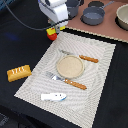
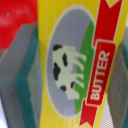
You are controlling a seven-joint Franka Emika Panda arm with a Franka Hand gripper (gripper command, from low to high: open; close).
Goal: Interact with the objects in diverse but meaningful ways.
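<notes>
Nearest the exterior camera, the fish (image 1: 53,96) lies on the placemat's (image 1: 100,75) front edge and the bread loaf (image 1: 19,73) off its side, both seemingly untouched. Farther back, the gripper (image 1: 55,29) clasps the butter box (image 2: 75,65) beside the tomato (image 2: 15,22).

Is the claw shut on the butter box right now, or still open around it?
Shut on it, apparently. In the wrist view the butter box fills the gap, with a green-edged pad against its side. The exterior view shows the claw.
</notes>
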